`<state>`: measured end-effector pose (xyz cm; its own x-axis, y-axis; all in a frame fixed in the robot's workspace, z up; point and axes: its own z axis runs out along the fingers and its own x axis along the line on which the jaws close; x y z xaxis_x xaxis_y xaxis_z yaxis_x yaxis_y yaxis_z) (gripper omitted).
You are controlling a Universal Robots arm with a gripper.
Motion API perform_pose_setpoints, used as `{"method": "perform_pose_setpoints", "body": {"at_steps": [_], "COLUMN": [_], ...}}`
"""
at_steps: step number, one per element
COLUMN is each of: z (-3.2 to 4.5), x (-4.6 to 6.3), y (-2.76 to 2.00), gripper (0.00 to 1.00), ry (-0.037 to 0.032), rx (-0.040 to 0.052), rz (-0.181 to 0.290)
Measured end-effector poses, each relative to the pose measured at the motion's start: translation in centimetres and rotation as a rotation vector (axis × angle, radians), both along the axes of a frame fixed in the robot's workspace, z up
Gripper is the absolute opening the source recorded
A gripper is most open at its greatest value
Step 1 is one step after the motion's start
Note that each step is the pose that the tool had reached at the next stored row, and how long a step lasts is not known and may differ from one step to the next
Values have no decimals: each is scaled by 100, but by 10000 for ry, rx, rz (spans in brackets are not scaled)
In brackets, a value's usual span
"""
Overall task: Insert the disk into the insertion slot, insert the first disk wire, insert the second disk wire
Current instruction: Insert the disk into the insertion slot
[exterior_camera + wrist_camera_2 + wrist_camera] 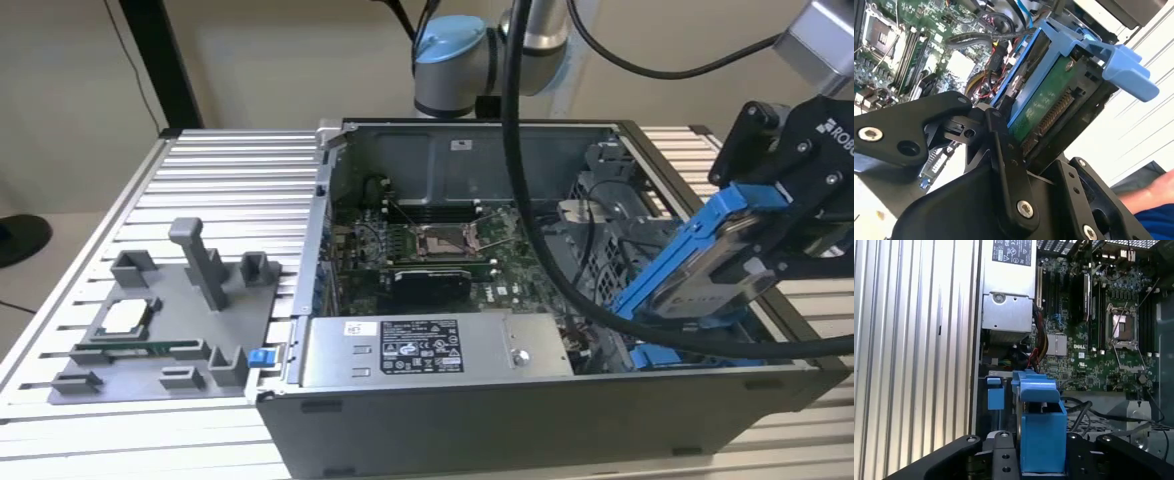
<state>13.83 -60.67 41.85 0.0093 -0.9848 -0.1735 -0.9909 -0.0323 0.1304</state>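
The gripper (771,245) is clamped on the disk (707,262), with its black fingers (999,125) pressed against the long sides of the blue caddy (1041,432). The disk hangs in the air, steeply tilted, over the side of the open case (534,420) on the exterior view's right. Its lower end reaches down towards the slot (674,355) but is apart from it. In the second wrist view the green board (1051,102) and its connector edge face outward, and the blue tab (1126,72) juts from the far end.

The likeliest trouble is a jam. At this tilt the disk would meet the slot's blue rails at an angle. One corner could then catch on a rail or on the bay's metal lip, wedging the caddy or twisting it between the fingers. The grip is on smooth plastic, so a sideways shove from such a catch might make the disk slip.

Loose wires (988,80) in red, yellow and black lie just beside the bay. They could get trapped under the caddy or be pushed into the slot's mouth. The thick black cable (554,260) from the arm droops across the open case. It might snag on the case wall or drag over the motherboard (427,250) as the arm shifts.

A person's hand (1154,192) rests near the gripper, outside the case. Any swing that way risks a knock.
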Motion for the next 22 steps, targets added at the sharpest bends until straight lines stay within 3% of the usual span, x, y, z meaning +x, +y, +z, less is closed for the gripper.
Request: {"method": "perform_pose_setpoints", "body": {"at_steps": [22], "z": [-50], "x": [31], "y": [-7], "gripper": [0], "ry": [-35], "rx": [-5], "rz": [-23]}}
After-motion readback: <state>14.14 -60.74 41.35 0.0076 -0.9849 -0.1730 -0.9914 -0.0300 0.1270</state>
